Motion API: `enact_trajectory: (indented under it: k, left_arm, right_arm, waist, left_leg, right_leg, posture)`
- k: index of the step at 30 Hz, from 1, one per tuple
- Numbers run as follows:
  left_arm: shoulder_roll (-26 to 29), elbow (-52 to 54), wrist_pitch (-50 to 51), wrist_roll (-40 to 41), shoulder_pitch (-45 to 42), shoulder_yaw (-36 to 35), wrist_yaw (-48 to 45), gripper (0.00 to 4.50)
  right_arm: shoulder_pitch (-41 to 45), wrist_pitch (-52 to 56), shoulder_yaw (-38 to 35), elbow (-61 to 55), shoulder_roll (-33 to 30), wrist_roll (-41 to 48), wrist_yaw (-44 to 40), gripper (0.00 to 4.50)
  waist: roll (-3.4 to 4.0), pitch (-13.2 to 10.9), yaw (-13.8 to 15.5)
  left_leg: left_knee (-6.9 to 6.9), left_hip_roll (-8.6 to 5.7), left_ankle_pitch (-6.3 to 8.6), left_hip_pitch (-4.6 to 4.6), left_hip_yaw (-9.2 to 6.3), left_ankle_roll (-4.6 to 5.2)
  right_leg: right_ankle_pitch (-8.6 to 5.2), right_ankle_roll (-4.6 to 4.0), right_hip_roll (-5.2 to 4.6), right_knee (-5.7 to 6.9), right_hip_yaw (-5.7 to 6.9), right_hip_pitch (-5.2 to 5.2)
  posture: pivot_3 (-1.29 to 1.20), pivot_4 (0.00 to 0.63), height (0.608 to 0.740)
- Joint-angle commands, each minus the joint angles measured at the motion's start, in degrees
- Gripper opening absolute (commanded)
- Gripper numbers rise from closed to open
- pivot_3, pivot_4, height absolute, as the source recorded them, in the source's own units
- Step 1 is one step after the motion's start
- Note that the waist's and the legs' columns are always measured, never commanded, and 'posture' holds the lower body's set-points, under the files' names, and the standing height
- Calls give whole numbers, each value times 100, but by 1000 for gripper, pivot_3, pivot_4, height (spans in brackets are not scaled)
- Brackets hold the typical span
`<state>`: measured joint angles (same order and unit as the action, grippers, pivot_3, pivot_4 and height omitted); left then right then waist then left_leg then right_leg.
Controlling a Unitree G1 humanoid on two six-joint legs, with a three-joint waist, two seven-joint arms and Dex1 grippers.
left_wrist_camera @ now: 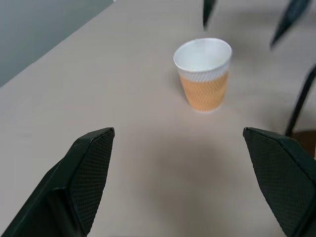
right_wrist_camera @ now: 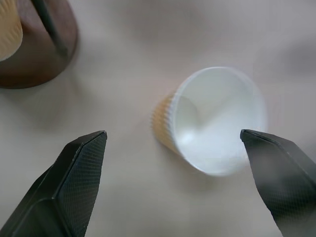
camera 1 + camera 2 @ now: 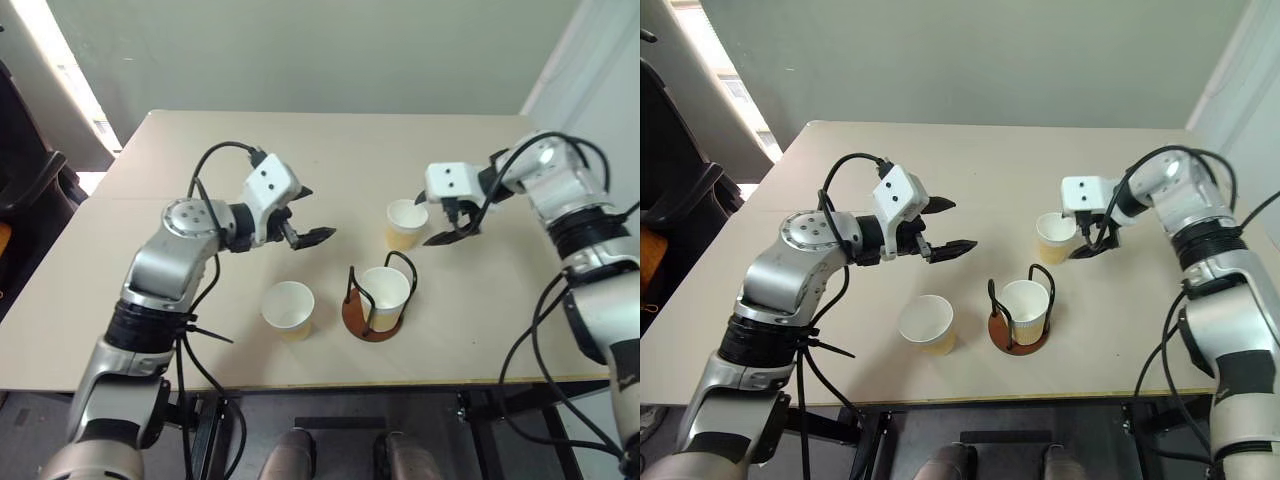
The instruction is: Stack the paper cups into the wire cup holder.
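Observation:
Three paper cups stand upright on the tan table (image 3: 90,300). One cup (image 3: 385,293) sits inside the wire cup holder (image 3: 362,322), which has a reddish-brown base and dark loops. A second cup (image 3: 288,308) stands to the holder's left near the front edge. The third cup (image 3: 405,222) stands behind the holder. My right gripper (image 3: 452,228) hangs open just over and to the right of this third cup (image 2: 217,118), tilted downward. My left gripper (image 3: 316,214) is open and empty above the table's middle, pointing level toward that same cup (image 1: 203,74).
The table's front edge runs close below the holder and the front cup. A dark chair (image 3: 30,180) stands off the table's left side. A pale wall closes the far side. Cables loop from both arms.

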<state>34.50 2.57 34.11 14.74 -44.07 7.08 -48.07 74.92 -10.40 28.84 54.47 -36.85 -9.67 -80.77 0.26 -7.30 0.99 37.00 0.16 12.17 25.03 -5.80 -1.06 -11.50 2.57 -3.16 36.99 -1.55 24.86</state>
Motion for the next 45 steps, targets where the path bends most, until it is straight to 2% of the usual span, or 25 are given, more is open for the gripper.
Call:
enact_trajectory:
  k: [1, 2, 5, 15, 16, 18, 24, 26, 28, 30, 33, 36, 39, 45]
  left_arm:
    - [-66, 161, 115, 3, -100, -6, 55, 4500]
    - [-57, 269, 183, 39, -35, 21, 10, 4500]
    - [-18, 478, 302, 86, 89, 27, -34, 4500]
    - [96, 731, 422, 104, 240, -19, -15, 4500]
    - [105, 737, 422, 111, 239, -7, -40, 4500]
    - [118, 764, 412, 151, 236, -10, -97, 4500]
    - [387, 989, 211, 556, 317, -206, -752, 4500]
    - [528, 1070, 98, 727, 377, -296, -1027, 4500]
    - [780, 1245, 95, 1086, 506, -425, -1529, 4500]
    - [988, 1365, 186, 1416, 597, -561, -1888, 4500]
    - [1365, 1506, 195, 1662, 764, -607, -2359, 4500]
    - [1602, 1583, 192, 1768, 889, -586, -2562, 4500]
    - [1715, 1655, 193, 1784, 988, -558, -2583, 4500]
    - [1780, 1839, 316, 1812, 1097, -555, -2427, 4500]
  right_arm:
    - [323, -244, -125, 385, 207, -218, 72, 4489]
    - [331, -276, -110, 501, 302, -279, 80, 4489]
    - [345, -400, -115, 752, 483, -415, 95, 3918]
    - [297, -608, -148, 1219, 867, -825, 709, 246]
    - [317, -641, -148, 1235, 835, -875, 762, 48]
    - [399, -674, -220, 1226, 739, -871, 720, 48]
    - [827, -496, -888, 156, 128, 3, -884, 48]
    - [770, 105, -750, -923, -210, 1019, -1146, 48]
    - [598, 1070, -406, -2486, -798, 2492, -1173, 48]
    - [440, 1742, -185, -3619, -1267, 3451, -1173, 48]
    - [123, 1734, 123, -4589, -1705, 3497, -1173, 48]
    - [-93, 1908, 107, -5146, -1798, 3573, -1173, 48]
    - [-191, 1977, 144, -5449, -1898, 3687, -1173, 48]
    - [-309, 1879, 443, -5765, -2067, 3683, -1173, 48]
  waist:
    - [0, 0, 4]
    - [0, 0, 5]
    - [0, 0, 5]
    - [0, 0, 9]
    - [0, 0, 9]
    - [0, 0, 10]
    - [7, -5, 19]
    - [7, -4, 17]
    - [7, -5, 8]
    - [7, -5, 7]
    - [-6, 3, 7]
    - [-2, 1, -10]
    - [2, -2, -9]
    - [0, -1, -35]
  left_leg:
    - [0, 0, 1, -1, 0, -2]
    - [0, 0, 2, 0, 0, -3]
    - [1, 0, 6, 0, 1, -9]
    - [4, 0, 3, -3, 1, -13]
    - [4, 0, 2, -3, 1, -13]
    - [4, 0, 2, -5, 1, -13]
    - [2, -2, 3, 7, 2, -18]
    - [1, 1, -15, 6, 1, -75]
    - [-3, 4, -16, 4, 2, -89]
    - [-6, 10, -20, 15, 3, -100]
    - [-2, 29, -18, 8, 5, -112]
    - [1, 52, -10, -14, -1, -115]
    - [-3, 59, 16, -8, 0, -63]
    - [0, 62, -5, -18, -2, -51]
  right_leg:
    - [0, 0, 0, -1, 0, 0]
    - [0, 0, 1, -2, 0, 0]
    - [0, 0, 0, -4, 0, 0]
    - [0, -2, 0, 3, 0, -1]
    - [1, -3, 0, 4, 0, -1]
    - [1, -4, 0, 4, 0, -3]
    - [0, -7, 1, 0, 0, 3]
    - [-6, -16, 9, -1, 0, 3]
    - [-11, -23, 14, -4, -1, 3]
    - [-21, -24, 25, -6, 0, 4]
    - [-43, -47, 56, -11, -3, -7]
    - [-68, -89, 66, -14, -3, -22]
    - [-72, -96, 66, 12, 0, -1]
    - [-59, -117, 68, 27, 1, -2]
  posture:
    - [0, 150, 740]
    - [0, 150, 740]
    - [0, 150, 740]
    - [0, 150, 740]
    - [0, 150, 740]
    - [0, 150, 740]
    - [0, 150, 740]
    - [0, 150, 740]
    - [0, 150, 740]
    - [0, 150, 740]
    - [0, 150, 740]
    - [0, 150, 740]
    - [0, 150, 740]
    - [0, 150, 740]
